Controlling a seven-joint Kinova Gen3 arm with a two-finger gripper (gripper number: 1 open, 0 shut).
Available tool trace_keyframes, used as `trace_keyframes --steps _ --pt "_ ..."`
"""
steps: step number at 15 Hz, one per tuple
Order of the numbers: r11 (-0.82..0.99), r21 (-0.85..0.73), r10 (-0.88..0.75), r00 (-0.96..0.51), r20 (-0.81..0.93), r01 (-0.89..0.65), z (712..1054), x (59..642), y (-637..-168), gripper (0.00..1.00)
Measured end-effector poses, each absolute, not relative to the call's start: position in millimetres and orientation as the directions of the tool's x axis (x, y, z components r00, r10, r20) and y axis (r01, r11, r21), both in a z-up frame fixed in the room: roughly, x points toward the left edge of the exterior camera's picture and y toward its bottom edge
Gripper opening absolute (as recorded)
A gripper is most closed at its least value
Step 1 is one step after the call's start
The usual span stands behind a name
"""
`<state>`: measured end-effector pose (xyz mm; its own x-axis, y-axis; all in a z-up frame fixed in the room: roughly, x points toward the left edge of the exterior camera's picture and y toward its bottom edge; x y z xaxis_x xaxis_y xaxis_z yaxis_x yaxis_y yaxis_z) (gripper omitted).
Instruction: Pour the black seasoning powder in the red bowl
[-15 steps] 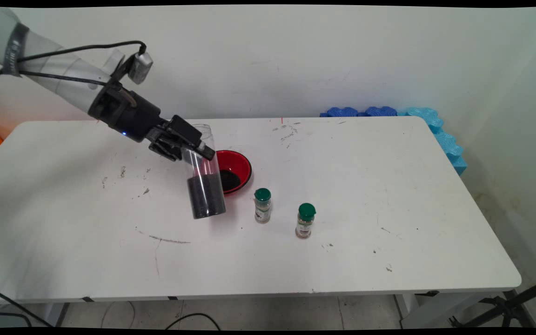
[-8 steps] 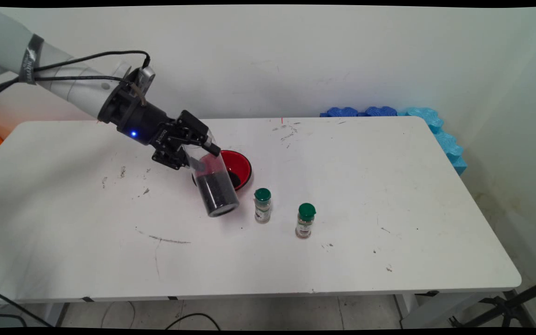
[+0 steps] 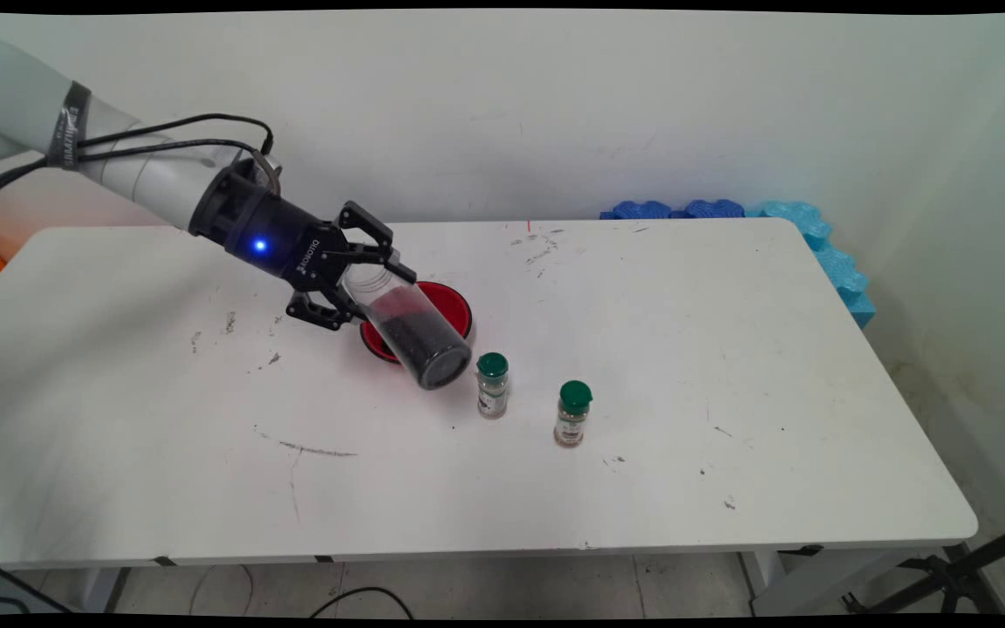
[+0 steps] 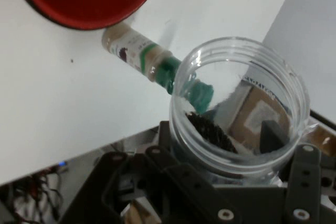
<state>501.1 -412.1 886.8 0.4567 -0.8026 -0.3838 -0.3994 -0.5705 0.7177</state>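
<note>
One red bowl [image 3: 454, 307] sits beside two green-capped spice jars [image 3: 492, 385]. The gripper [image 3: 369, 283], angled low over the bowl, clamps one tilted clear jar [image 3: 411, 330] of black grains.

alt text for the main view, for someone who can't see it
The end effector grips a clear jar of dark grains, tilted over a red bowl on a white table. Two green-capped spice bottles stand upright to the bowl's right.

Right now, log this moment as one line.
gripper: shut on clear jar | jar: tilted, dark grains inside, over red bowl | nearby: two green-capped spice bottles
</note>
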Motion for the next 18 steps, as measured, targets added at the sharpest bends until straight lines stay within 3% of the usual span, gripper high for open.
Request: trace_keyframes --steps 7,18 --pt "-0.745 0.627 -0.638 0.515 -0.572 -0.225 881 505 -413 0.00" --pt "-0.841 0.538 -0.490 0.514 -0.704 -0.064 868 512 -420 0.00"
